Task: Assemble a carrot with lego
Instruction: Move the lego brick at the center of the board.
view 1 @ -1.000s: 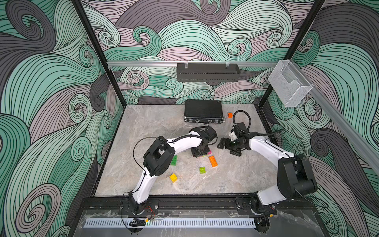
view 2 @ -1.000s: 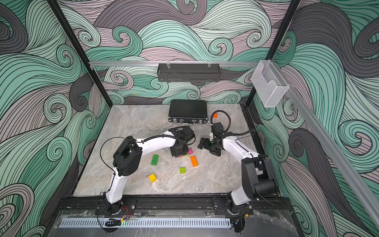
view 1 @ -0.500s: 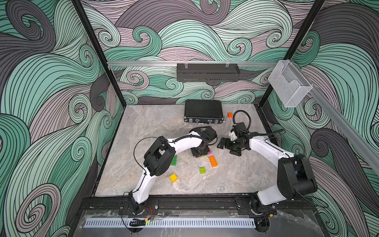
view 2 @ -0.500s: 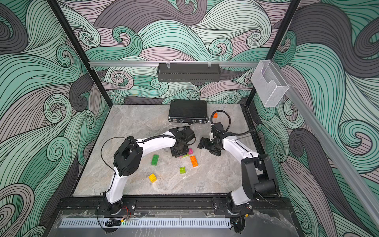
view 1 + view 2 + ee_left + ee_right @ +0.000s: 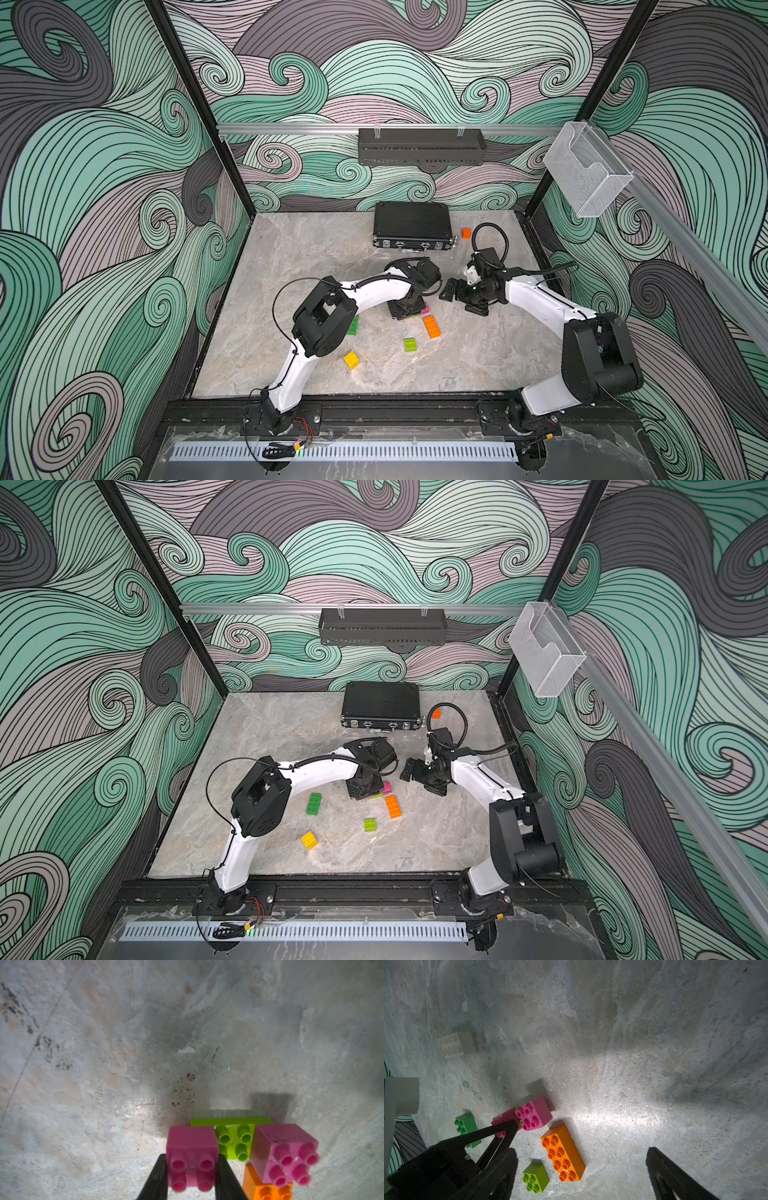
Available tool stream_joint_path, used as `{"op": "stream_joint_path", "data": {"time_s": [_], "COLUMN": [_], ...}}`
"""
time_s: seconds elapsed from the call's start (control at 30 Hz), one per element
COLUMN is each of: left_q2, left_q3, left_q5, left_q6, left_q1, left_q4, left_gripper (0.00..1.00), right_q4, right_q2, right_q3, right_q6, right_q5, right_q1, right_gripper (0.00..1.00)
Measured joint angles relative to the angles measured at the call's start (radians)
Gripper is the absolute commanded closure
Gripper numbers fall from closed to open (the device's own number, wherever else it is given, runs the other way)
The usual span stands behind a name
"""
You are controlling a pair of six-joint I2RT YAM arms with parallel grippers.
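Note:
My left gripper point(image 5: 192, 1167) is shut on a pink brick point(image 5: 192, 1147) standing on one end of a long lime brick point(image 5: 232, 1124) on the table. A second pink brick point(image 5: 284, 1151) sits on the lime brick's other end. Close beside them lies the orange brick point(image 5: 432, 327). A small lime brick point(image 5: 410, 344), a yellow brick point(image 5: 351, 360) and a dark green brick point(image 5: 314, 803) lie apart nearer the front. A white brick point(image 5: 456, 1044) shows only in the right wrist view. My right gripper point(image 5: 453, 289) hangs open and empty, just right of the left gripper point(image 5: 409, 309).
A flat black case point(image 5: 411, 226) lies at the back of the table with a small plain orange cube point(image 5: 466, 233) to its right. A black shelf point(image 5: 422, 145) hangs on the back wall and a clear bin point(image 5: 586, 174) on the right rail.

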Motion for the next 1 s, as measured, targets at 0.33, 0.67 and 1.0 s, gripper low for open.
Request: {"op": "stream_joint_path", "data": {"time_s": [0.33, 0.67, 1.0], "left_q2": [0.003, 0.057, 0.159], "left_q3": [0.01, 0.098, 0.266], "left_q5": [-0.02, -0.047, -0.099], "left_q6": [0.039, 0.106, 0.153], "left_q1": [-0.002, -0.003, -0.002], "left_q4": [-0.008, -0.047, -0.069], "left_gripper": [0.99, 0.99, 0.92], "right_q4": [0.0, -0.002, -0.013], "right_q2": [-0.005, -0.032, -0.073], "right_q3": [-0.005, -0.005, -0.021], "right_q6": [0.003, 0.003, 0.003], "right_q5": [0.0, 0.001, 0.012], "right_q1": [0.0, 0.0, -0.02], "right_gripper": [0.03, 0.02, 0.01]}}
